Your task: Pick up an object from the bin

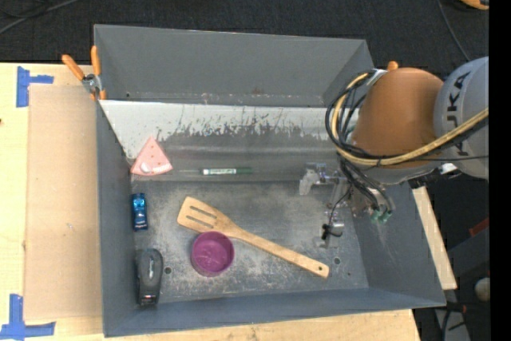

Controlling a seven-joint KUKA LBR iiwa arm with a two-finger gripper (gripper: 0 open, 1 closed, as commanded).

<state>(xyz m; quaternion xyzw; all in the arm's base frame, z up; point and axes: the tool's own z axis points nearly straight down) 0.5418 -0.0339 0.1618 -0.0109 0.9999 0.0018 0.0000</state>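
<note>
The pincer (330, 218) hangs at the right of the grey metal bin (239, 84), near the handle end of the pale wooden slotted spatula (247, 235). Whether it is spread or pressed together, I cannot tell. A round purple cup (212, 253) touches the spatula at lower centre.

Even overhead light; glare across bin back wall (223, 116); soft shadows.

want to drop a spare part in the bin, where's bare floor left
Bare floor lies mid-bin between the green pen and the wooden spatula, and along the front wall below its handle. The left side is crowded: pink triangle, blue toy car, dark mouse, purple cup.
</note>
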